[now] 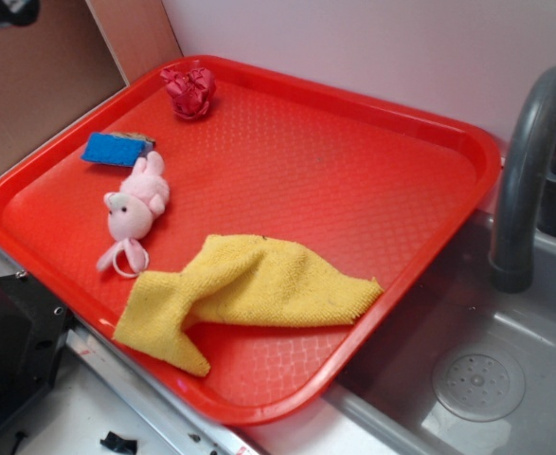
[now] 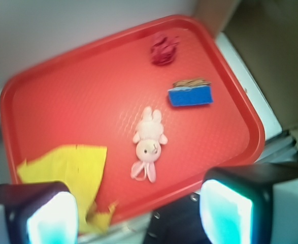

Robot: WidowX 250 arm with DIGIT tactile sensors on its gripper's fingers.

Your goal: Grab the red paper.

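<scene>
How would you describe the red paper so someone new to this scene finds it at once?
Start at the big red tray beside the sink. In its far corner near the wall lies the red paper, beyond the blue sponge and the pink plush bunny. It is the only crumpled, dark red ball there, darker than the tray.

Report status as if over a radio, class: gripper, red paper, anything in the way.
Gripper open, empty, hanging above tray's near edge. Red paper crumpled in far corner, untouched. Pink plush toy and blue sponge lie between.
</scene>
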